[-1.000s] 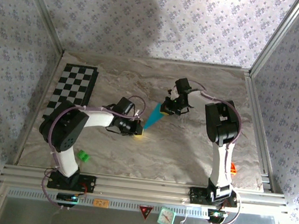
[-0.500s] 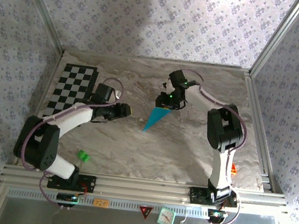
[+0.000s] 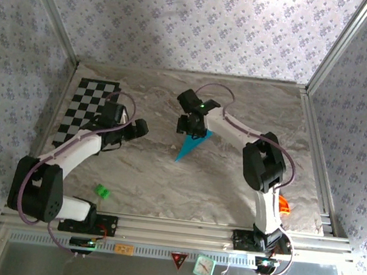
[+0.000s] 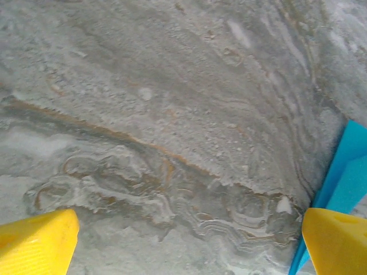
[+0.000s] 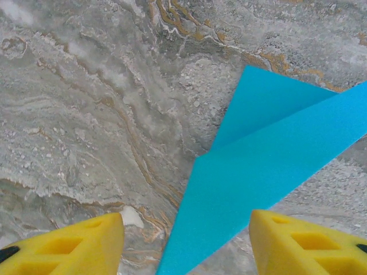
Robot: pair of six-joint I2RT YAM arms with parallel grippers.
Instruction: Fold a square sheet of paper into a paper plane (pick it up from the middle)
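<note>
Two yellow left fingers [image 4: 40, 240] stand spread wide over bare marbled table [image 4: 172, 103], off to the left of the paper plane [image 3: 187, 147]. The plane lies flat near the table's middle, point toward the near edge. The right fingers [image 5: 298, 243] are also spread, hovering over the plane's wide far end without pinching it. From above, the right wrist covers part of that end. In the left wrist view a sliver of blue paper is cut off by the frame and partly behind one finger. In the right wrist view its point and one wing run out of frame. An orange thing [image 3: 284, 205] sits half hidden behind the right arm, too little showing to name. A checkerboard mat [image 3: 87, 113] lies far left, and a green block [image 3: 102, 191] lies near the left base. Below the front rail [image 3: 160, 228], a red triangle [image 3: 179, 261], a pale green square [image 3: 204, 266] and an orange tag [image 3: 123, 249] carry marks too small to read.
</note>
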